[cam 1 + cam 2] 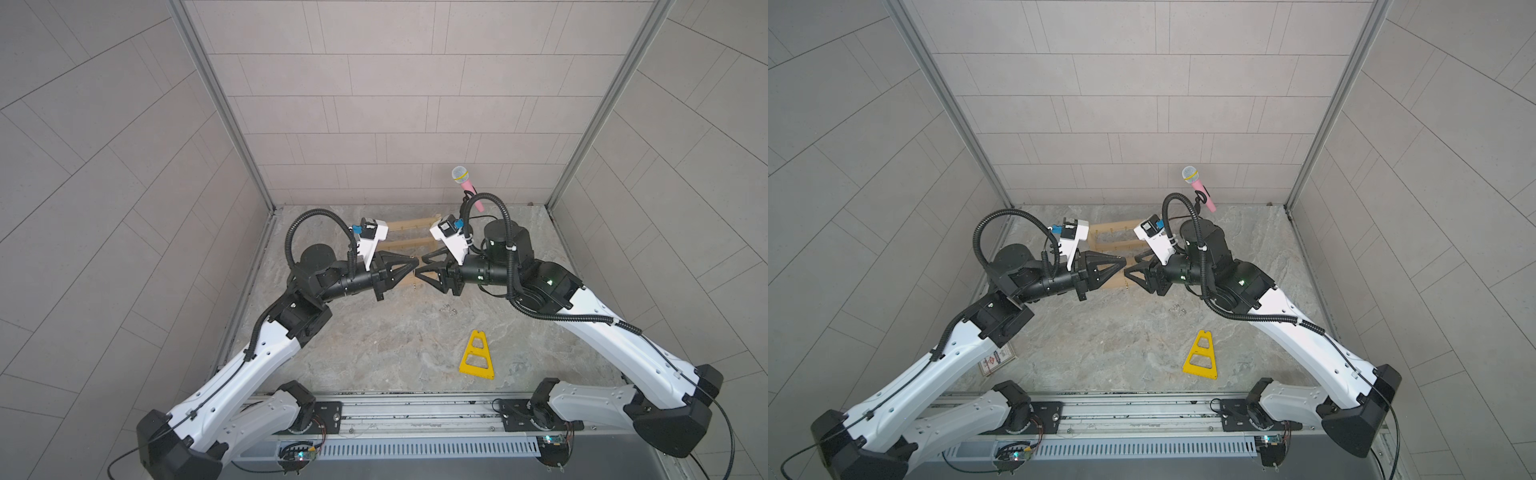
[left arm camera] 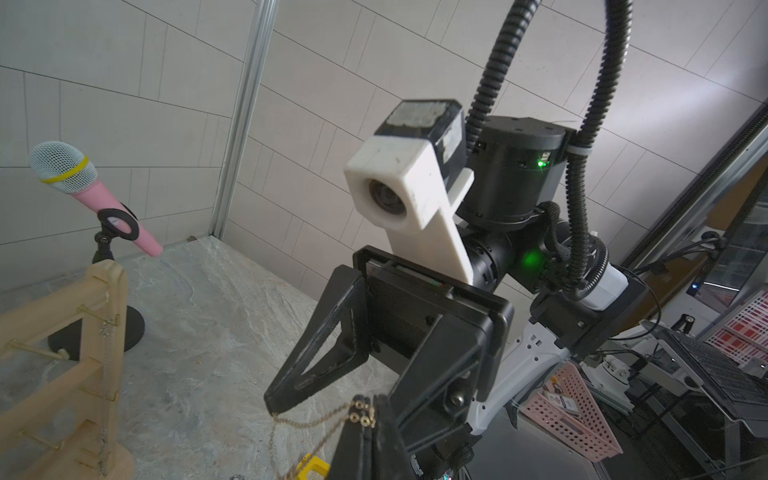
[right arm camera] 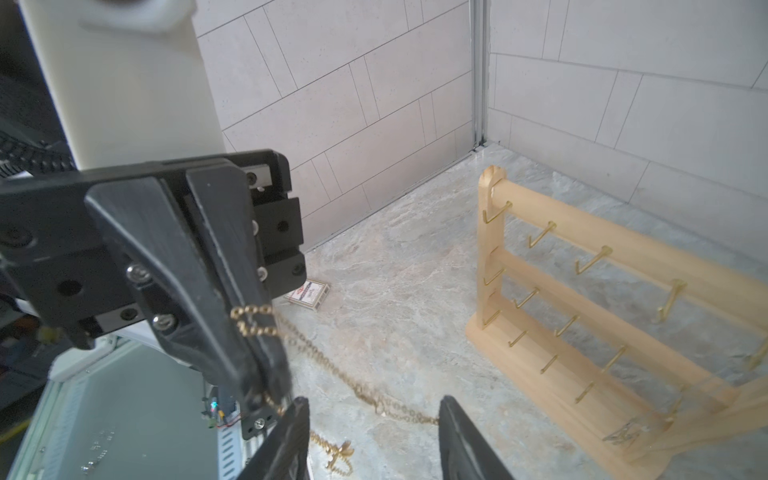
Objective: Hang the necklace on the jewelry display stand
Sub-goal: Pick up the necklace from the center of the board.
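I have the necklace (image 3: 332, 365) pinched in the left claw (image 3: 270, 386), which is clenched on the gold chain near its tips, with a small bunch of links riding on the outside of one finger. From there the chain sags across to the right claw (image 3: 374, 401). Its jaws stand apart with nothing gripped between them, and the chain only touches the inner edge of one of its fingers (image 3: 455, 424). A loose tail (image 3: 340, 451) dangles below.

All of this hangs above the worktop (image 3: 395, 270), just in front of the jewelry display stand (image 3: 561, 222), which is upright near the back wall with its gold hooks (image 3: 496, 212) facing the claws.

My main worry is that contact on the right finger. If links are caught there, drawing that arm away would tug the chain and could strip it from the left claw's narrow pinch.

In both top views the two claws sit almost tip to tip, so a careless move could knock them together.

The chain is slack and fine. On the way in it may swing past a small hook, or the tail may catch a lower one.

In the left wrist view a thin silvery chain (image 2: 106, 374) hangs at one end of the stand, and mine could tangle with it.

The stand looks light, so a nudge might tip it.
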Available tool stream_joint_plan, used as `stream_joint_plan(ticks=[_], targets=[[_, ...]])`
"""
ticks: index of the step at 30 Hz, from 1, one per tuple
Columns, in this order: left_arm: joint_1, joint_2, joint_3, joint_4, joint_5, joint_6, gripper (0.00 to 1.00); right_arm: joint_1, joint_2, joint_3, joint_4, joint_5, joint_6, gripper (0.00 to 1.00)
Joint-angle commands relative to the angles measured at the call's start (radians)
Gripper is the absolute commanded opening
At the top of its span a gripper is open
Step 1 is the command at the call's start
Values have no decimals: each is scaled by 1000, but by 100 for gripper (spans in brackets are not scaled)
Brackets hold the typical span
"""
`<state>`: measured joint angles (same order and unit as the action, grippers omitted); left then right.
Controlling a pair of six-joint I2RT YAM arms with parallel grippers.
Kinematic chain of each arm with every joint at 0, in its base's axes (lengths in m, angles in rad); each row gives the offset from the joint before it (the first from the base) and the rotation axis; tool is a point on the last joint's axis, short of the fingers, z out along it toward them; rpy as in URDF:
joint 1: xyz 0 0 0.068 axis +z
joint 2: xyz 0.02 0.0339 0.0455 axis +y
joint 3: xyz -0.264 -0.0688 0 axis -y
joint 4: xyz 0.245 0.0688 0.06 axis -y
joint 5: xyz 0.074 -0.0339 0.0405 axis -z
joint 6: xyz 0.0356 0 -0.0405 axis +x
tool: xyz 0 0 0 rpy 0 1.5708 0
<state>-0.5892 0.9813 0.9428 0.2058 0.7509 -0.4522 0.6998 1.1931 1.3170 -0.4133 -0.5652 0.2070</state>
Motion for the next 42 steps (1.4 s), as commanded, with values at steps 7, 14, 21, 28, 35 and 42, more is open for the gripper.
stream_joint_plan(ticks=[7, 14, 21, 28, 35, 42], targets=[[15, -28, 18, 3, -83, 9, 0, -5, -45, -52, 78, -175, 36, 58], [23, -31, 25, -2, -53, 8, 0, -17, -46, -58, 50, -133, 20, 57], [23, -27, 30, 13, -3, -7, 0, -43, -50, -61, 51, -28, -2, 53], [22, -17, 30, 44, 37, -32, 0, -42, -26, -35, 66, -15, -18, 46], [23, -12, 35, 59, 77, -50, 1, -30, -4, -38, 122, -21, -27, 43], [22, -10, 42, 58, 85, -56, 1, -14, 15, -29, 154, -41, -29, 43]])
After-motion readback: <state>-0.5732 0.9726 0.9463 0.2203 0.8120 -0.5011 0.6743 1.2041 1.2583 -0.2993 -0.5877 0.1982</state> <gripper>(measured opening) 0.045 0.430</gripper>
